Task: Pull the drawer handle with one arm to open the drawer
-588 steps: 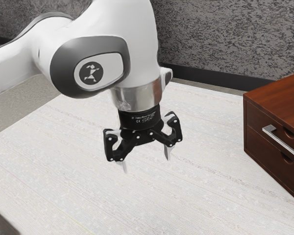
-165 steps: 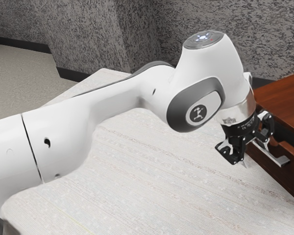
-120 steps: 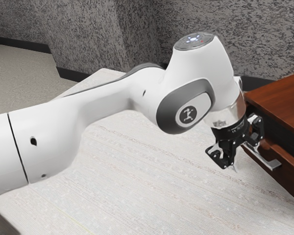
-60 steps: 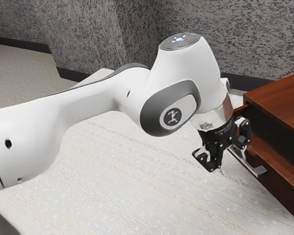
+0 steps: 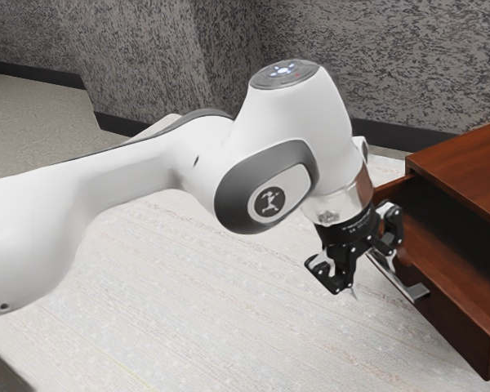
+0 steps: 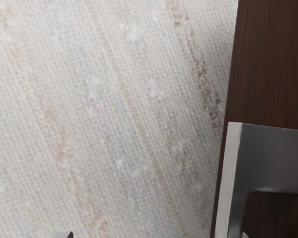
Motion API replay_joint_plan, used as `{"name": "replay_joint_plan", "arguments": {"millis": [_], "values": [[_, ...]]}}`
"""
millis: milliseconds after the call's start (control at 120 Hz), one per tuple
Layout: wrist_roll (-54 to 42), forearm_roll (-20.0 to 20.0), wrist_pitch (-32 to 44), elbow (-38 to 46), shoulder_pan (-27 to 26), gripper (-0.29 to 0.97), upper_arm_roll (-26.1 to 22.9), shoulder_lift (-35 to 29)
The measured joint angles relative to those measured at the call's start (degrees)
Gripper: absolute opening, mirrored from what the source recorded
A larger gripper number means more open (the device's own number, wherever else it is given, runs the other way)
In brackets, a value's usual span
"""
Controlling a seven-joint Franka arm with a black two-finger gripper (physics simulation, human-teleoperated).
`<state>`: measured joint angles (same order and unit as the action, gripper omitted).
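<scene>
One drawer (image 5: 449,318) partly out; handle (image 5: 412,285) sits between spread, released jaws.

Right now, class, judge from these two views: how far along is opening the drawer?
Done: the drawer stands partly out of the cabinet. In hand: the open gripper hooks its handle. Left: pulling it out farther over the table.

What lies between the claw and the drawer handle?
Nothing: in the exterior view the open claw appears hooked onto the far part of the handle, with the table beneath.
</scene>
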<state>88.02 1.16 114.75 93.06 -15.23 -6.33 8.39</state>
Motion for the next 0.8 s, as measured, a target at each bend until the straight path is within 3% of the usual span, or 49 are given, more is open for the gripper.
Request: {"name": "replay_joint_plan", "arguments": {"millis": [800], "values": [[1.1,-0.2,0.1,7.8,-0.2,0.36,0.6,-6.4]]}}
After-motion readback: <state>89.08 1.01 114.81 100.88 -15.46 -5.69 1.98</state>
